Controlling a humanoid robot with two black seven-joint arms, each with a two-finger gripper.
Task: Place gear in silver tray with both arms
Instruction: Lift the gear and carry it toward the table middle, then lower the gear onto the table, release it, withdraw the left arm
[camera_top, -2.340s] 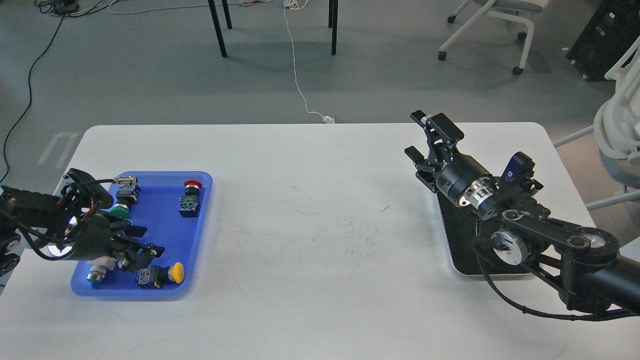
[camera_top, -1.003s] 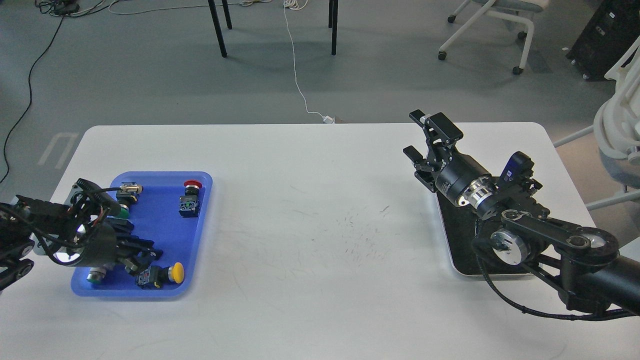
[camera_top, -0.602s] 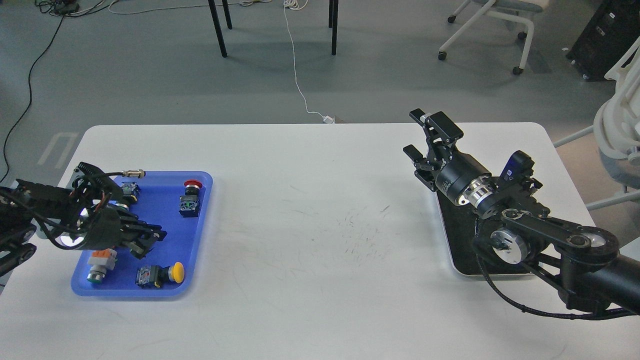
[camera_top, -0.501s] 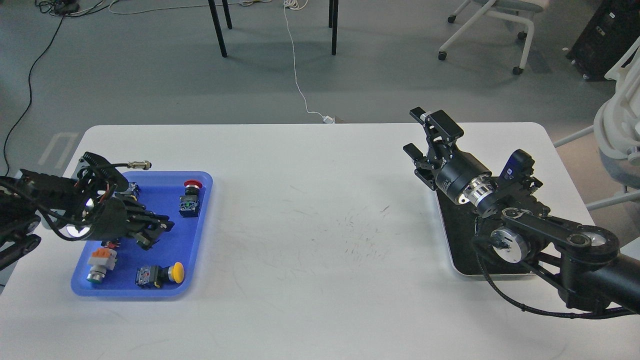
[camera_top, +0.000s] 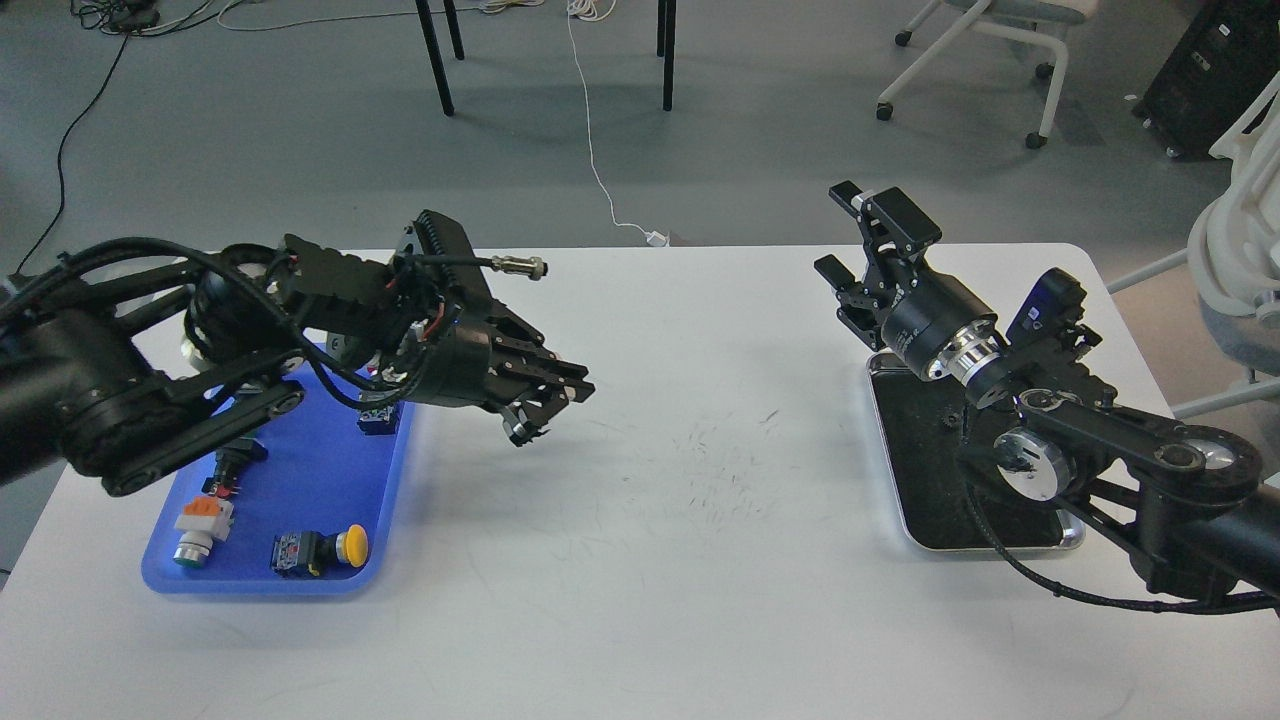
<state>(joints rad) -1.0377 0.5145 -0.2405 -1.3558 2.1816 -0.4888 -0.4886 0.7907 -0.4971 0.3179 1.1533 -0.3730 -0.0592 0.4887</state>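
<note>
Nearest on the white worktop (camera_top: 640, 600) lies the blue plastic tray (camera_top: 330, 480) at the left, with a yellow push button (camera_top: 340, 547), an orange and white switch (camera_top: 198, 520) and a few other small parts inside. At the right, about the same distance, lies the silver tray (camera_top: 985, 545); its dark floor shows a few tiny dark pieces, perhaps gears, but they are too small to be sure. A little farther, the left gripper (camera_top: 540, 405) hangs above the worktop, just right of the blue tray and well apart from the silver one. Its fingers are nearly together around something small and silvery at the tips; I judge this is the gear, though I cannot tell it for certain. Farthest, the right gripper (camera_top: 865, 235) hangs above the far end of the silver tray with its fingers spread wide and nothing between them. The risk, I think, is the long way across: such a small part held only at the tips may slip out, or a hand-over between the arms may miss if the fingers are not aligned.
</note>
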